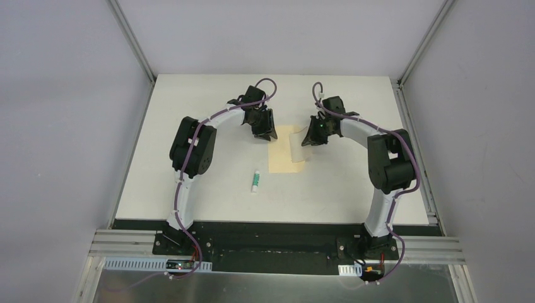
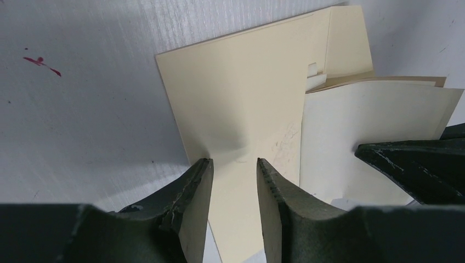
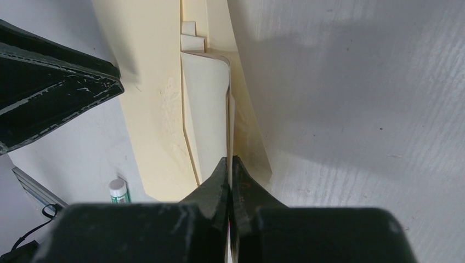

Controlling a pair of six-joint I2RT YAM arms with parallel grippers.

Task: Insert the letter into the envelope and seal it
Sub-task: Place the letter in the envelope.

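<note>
The right end effector (image 3: pixel 231 164) pinches the letter (image 3: pixel 205 109) — envelope (image 3: pixel 153 82) beneath.

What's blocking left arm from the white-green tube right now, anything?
Probably nothing, so likely yes. The tube lies alone on bare table, on the near side of the envelope and toward that arm's side. The left fingers stand open over the envelope's edge; they would only have to pull back.
</note>
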